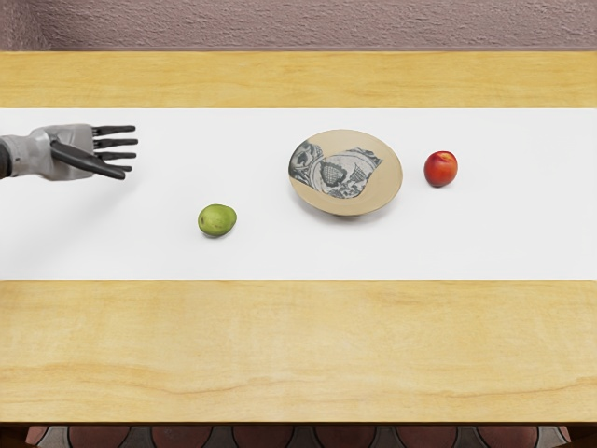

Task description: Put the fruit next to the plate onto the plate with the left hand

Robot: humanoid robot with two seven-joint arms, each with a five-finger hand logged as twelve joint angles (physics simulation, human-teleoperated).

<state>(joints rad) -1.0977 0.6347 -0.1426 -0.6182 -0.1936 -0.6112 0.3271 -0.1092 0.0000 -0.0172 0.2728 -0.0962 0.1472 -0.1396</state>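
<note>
Behind the left hand [82, 151], you get only a short stub of forearm [19, 157]; the picture's left edge cuts off the rest. The table [298, 345] runs out past both side edges. The grey pattern [331, 173] on the plate [384, 173] is too small for you to read.

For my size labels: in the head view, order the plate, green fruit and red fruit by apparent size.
Largest: plate. Then green fruit and red fruit: they look about equal, so unranked.

Green fruit [216, 220], red fruit [440, 169], tan plate [345, 173] with grey-and-white pattern, white runner [280, 252] on light wooden table [298, 345].
</note>
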